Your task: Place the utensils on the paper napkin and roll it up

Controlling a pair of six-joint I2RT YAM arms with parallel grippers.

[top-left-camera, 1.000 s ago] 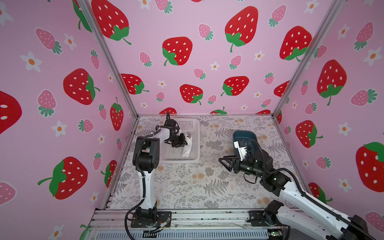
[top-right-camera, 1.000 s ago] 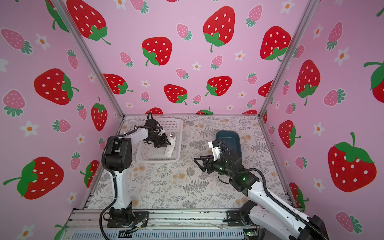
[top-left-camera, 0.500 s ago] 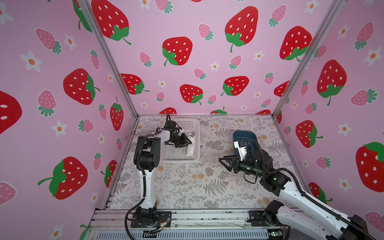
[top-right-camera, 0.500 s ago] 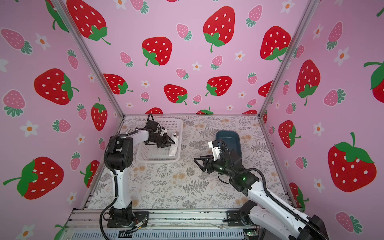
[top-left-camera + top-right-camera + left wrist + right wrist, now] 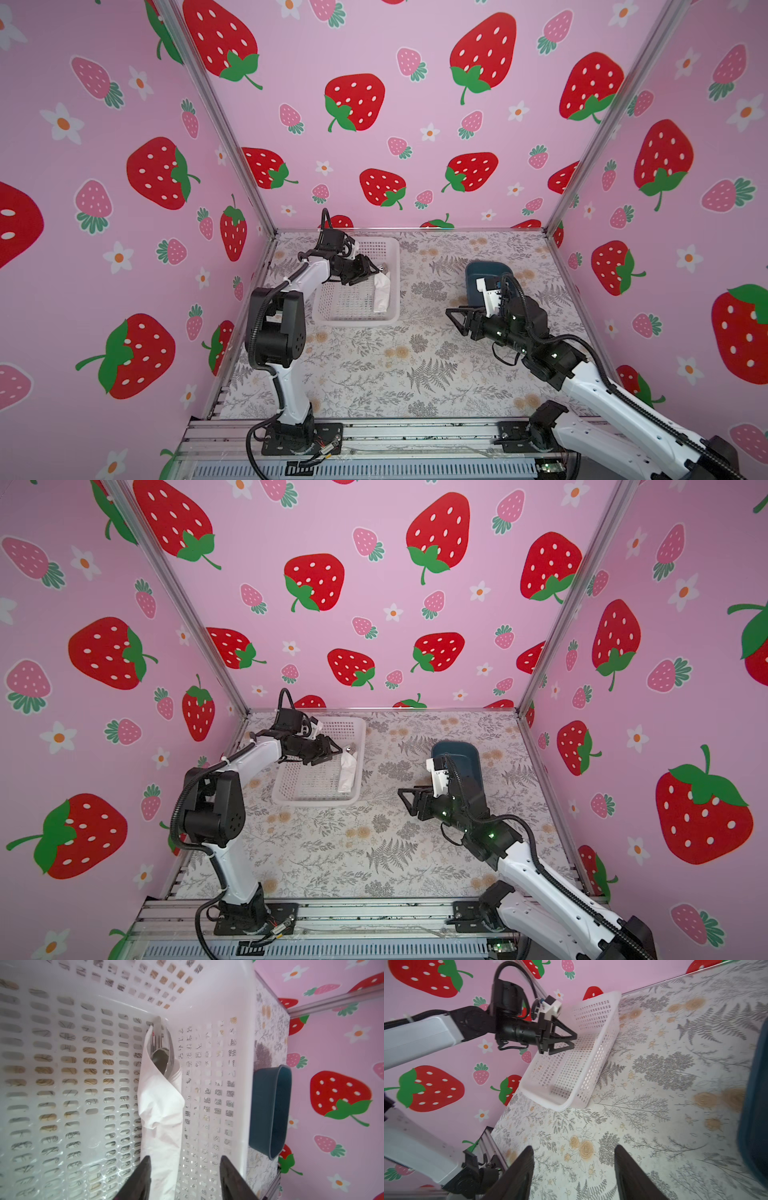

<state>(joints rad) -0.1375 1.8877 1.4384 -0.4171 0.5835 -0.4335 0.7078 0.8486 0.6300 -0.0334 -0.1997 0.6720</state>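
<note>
Basically we're at the tail end. The paper napkin (image 5: 161, 1101) is rolled around the fork (image 5: 169, 1043) and spoon (image 5: 160, 1059), with their heads sticking out of one end. The roll lies flat in the white basket (image 5: 247, 1043), along the side wall nearest the dark blue tub (image 5: 268, 1109). We read the step in hand as drop-off of the finished roll.

The left gripper (image 5: 185, 1157) is rising above the roll. Its jaws are parted wider than the roll and hold nothing. Its fingers are clear of the paper. The right gripper (image 5: 573, 1147) hovers over the bare table (image 5: 654, 1105), well apart from the basket, jaws wide and empty.

Next move, our guess: keep backing the left arm up and out of the basket without snagging paper or wall. The roll looks loose, so a brush could unwind it.

Count: one napkin, one fork, one spoon, one basket, one tub, two grippers. We see no other utensils.
</note>
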